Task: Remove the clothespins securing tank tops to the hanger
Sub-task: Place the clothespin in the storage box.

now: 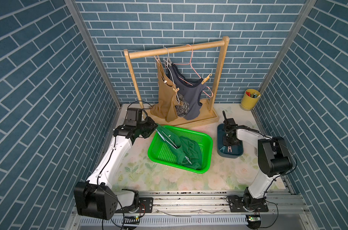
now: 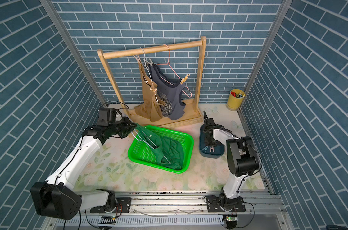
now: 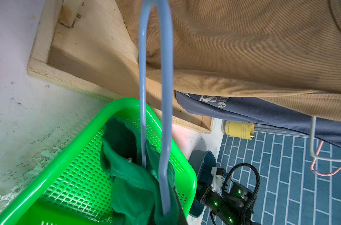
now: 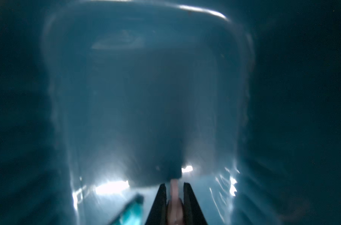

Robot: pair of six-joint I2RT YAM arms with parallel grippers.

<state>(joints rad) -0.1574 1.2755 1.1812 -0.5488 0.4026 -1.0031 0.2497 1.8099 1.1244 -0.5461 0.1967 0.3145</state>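
Left gripper [image 1: 156, 125], left of centre in a top view, is clenching on the blue hanger [image 3: 166, 93], which is carrying the green tank top [image 1: 188, 152]. Hanger and top are sloping down into the green basket [image 1: 208, 139] at centre frame.

Right gripper [image 4: 174, 184] is pointing down into the dark blue tray [image 1: 220, 129], right of the basket, and is pinching a pink clothespin [image 1: 230, 149]. The wrist view is blurring, but the pink body is showing between the black tips. A teal clothespin [image 4: 131, 209] is lying in the tray just beside it.

On the wooden rack [image 1: 179, 49], upper centre, the tan-brown tank top [image 1: 165, 101] and the grey-blue tank top [image 1: 191, 99] are hanging from wire hangers. A tan-yellow clothespin [image 1: 206, 78] is biting the grey-blue top's right strap. A pale clothespin [image 1: 176, 90] is sitting on the tan-brown top's strap. A yellow cup [image 1: 249, 100] is standing at the right edge, mid-frame.
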